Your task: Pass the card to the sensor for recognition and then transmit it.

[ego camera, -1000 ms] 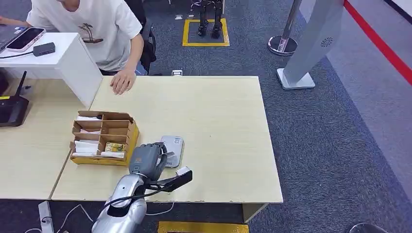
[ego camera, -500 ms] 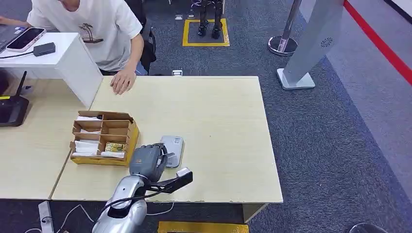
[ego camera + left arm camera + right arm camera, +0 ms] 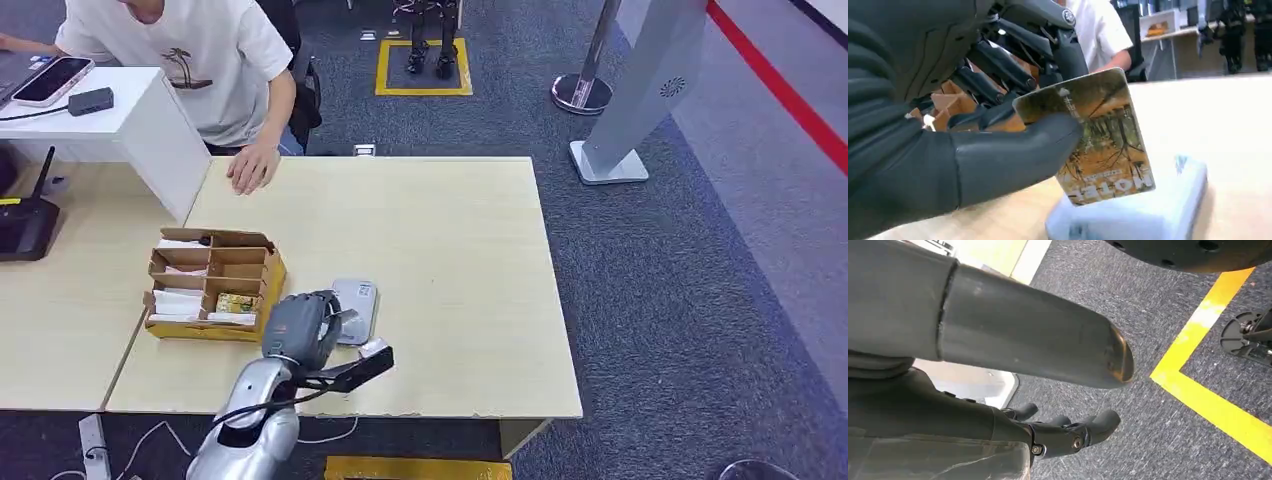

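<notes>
My left hand (image 3: 300, 325) hovers over the table beside the grey card sensor (image 3: 355, 308). In the left wrist view its thumb (image 3: 1013, 155) and dark fingers pinch a yellow-brown card (image 3: 1100, 142) printed with trees and the word HOTEL. The card hangs just above the pale sensor (image 3: 1148, 210), tilted. My right hand (image 3: 1068, 432) hangs beside my body over the dark carpet, its fingers loosely curled with nothing in them.
A cardboard box (image 3: 268, 278) with compartments holding cards stands left of the sensor. A person in a white shirt (image 3: 205, 60) sits at the far table edge, one hand (image 3: 250, 165) on the tabletop. A white stand (image 3: 150, 130) and a black router (image 3: 25, 225) lie at the left.
The left hand has shifted slightly up and to the left with the card. Nothing else on the table has moved.
</notes>
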### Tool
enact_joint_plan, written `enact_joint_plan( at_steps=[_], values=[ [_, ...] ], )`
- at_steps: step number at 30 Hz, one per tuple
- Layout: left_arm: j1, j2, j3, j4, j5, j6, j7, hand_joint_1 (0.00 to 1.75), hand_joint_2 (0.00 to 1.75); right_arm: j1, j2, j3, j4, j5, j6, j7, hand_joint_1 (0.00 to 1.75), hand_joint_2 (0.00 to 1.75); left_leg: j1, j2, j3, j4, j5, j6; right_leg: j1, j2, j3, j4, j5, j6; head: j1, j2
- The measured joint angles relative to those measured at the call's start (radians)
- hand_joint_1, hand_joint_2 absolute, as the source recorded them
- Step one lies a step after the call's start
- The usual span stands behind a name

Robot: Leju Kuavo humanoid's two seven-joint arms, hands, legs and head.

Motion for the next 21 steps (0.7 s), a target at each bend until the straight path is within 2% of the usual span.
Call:
enact_joint_plan(
  at_steps=[5, 8, 12, 21],
  values=[
    [-0.086, 0.036, 0.07, -0.127, 0.018, -0.05, 0.003, 1.75, 1.75, 0.002, 0.0, 0.0, 0.0, 0.0, 0.0, 0.001, 0.0, 0.0, 0.0, 0.0, 0.0, 0.0, 0.0, 0.0, 0.0, 0.0, 0.0, 0.0, 0.0, 0.0, 0.0, 0.0],
    [-0.139, 0.062, 0.118, -0.168, 0.018, -0.069, 0.012, 1.75, 1.75, 0.002, 0.0, 0.0, 0.0, 0.0, 0.0, 0.001, 0.0, 0.0, 0.0, 0.0, 0.0, 0.0, 0.0, 0.0, 0.0, 0.0, 0.0, 0.001, 0.0, 0.0, 0.0, 0.0],
    [-0.199, 0.097, 0.188, -0.194, 0.005, -0.088, 0.019, 1.75, 1.75, 0.002, -0.001, 0.001, 0.0, 0.0, 0.0, 0.001, 0.0, 0.0, 0.0, 0.0, 0.0, 0.0, 0.0, 0.0, 0.0, 0.0, 0.0, 0.001, 0.0, 0.0, 0.0, 0.0],
    [-0.257, 0.124, 0.264, -0.229, -0.003, -0.095, 0.019, 1.75, 1.75, 0.001, -0.001, 0.002, 0.004, 0.0, 0.0, -0.001, 0.0, 0.0, 0.0, 0.0, 0.0, 0.0, 0.0, 0.0, 0.0, 0.0, 0.0, 0.0, 0.0, 0.0, 0.0, 0.0]
  ],
)
